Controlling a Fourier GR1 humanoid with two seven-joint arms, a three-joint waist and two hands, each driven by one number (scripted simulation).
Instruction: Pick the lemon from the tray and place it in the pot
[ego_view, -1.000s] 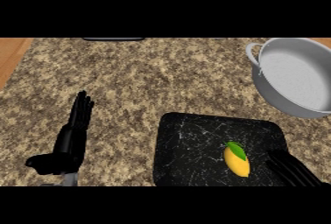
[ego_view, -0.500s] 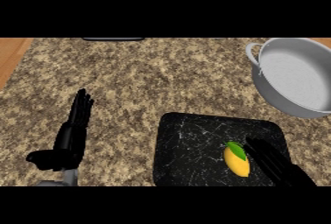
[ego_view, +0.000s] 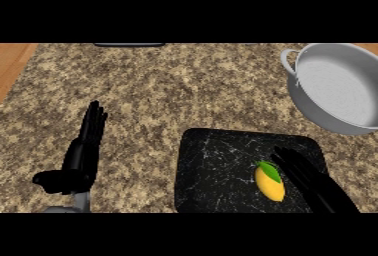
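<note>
Right hand has slid up over the black tray, fingers straight and open just beside the lemon lying there; a grasp looks imminent. Pot waits beyond, and the left hand rests open.

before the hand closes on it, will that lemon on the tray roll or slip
The lemon looks oval and smooth, so a sideways nudge from the right hand would probably roll it. The flat tray likely won't stop it.
</note>
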